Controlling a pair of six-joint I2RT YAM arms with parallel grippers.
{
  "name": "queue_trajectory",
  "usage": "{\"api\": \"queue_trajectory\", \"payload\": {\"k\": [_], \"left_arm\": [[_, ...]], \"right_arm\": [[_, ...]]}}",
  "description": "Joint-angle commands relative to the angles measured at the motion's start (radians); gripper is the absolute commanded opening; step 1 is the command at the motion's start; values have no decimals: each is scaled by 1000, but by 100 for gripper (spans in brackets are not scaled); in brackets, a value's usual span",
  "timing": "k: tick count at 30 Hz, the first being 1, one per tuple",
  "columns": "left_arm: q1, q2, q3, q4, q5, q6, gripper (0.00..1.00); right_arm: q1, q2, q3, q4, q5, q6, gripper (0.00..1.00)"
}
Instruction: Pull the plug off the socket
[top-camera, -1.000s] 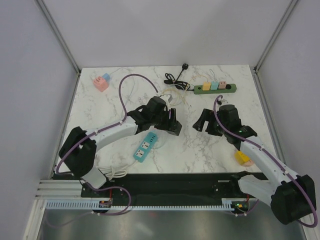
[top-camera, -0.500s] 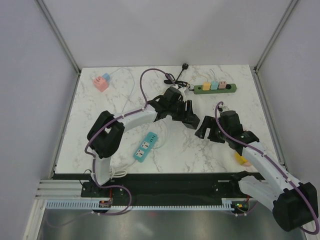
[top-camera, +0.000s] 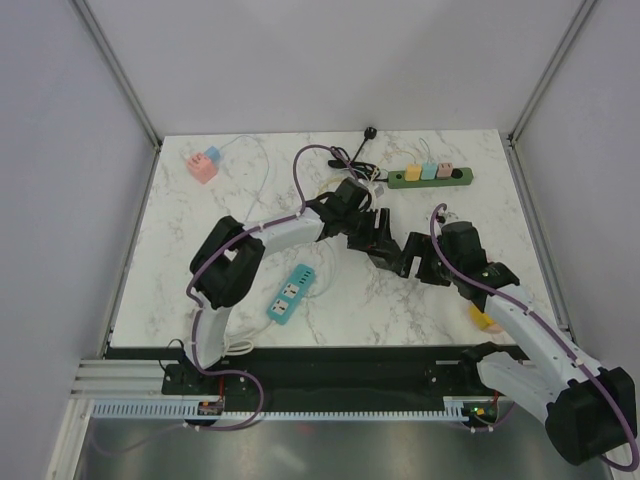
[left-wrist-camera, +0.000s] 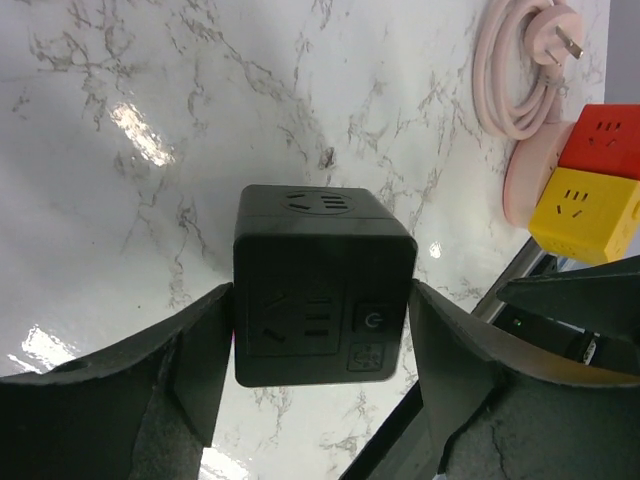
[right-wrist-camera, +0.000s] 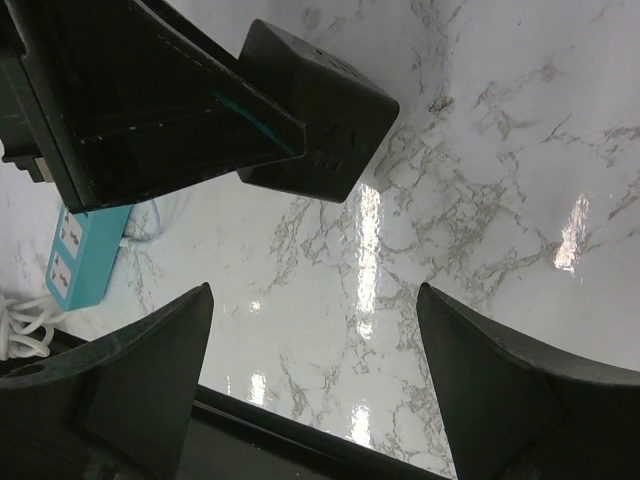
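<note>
We look down on a white marble table with two robot arms reaching in from its near edge. Near the middle of the table, the left gripper is open around a black cube socket, with one finger beside each of two opposite sides.

Being a cube, the socket has no long axis. In the left wrist view, the face turned toward the camera carries outlet holes and a round power button. The face pointing away from the wrist carries another set of outlet holes. We cannot tell whether a plug sits in any hidden face, or whether the cube touches the table.

The right gripper sits just beside the cube on its right, jaws spread wide with only bare marble between them. In the right wrist view the cube is tilted, one corner pointing toward the right fingers.

A teal power strip lies near the front edge. A green power strip with pastel adapters lies along the far edge. A pink and blue cube sits at the far left corner. A red and yellow cube socket on a pink base lies beside a coiled pink cable
</note>
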Motion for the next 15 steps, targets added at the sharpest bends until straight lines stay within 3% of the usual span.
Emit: {"api": "queue_trajectory", "payload": {"k": [1,3,4,11,15], "left_arm": [[2,-18,45,3,31,6,77],[2,-42,50,-9,14,30,97],[2,-51,53,-25,2,36,100],[6,-189,12,-91,-6,66,100],[19,-393,-86,-137,-31,119,98]], "right_arm": [[-4,-18,8,-12,9,-24,91],[-4,-15,5,-11,9,-29,91],[-4,-12,4,-12,6,-32,91],[-4,-2,16,-11,-6,-49,91],[-4,-2,17,-9,-5,-58,91]]}}
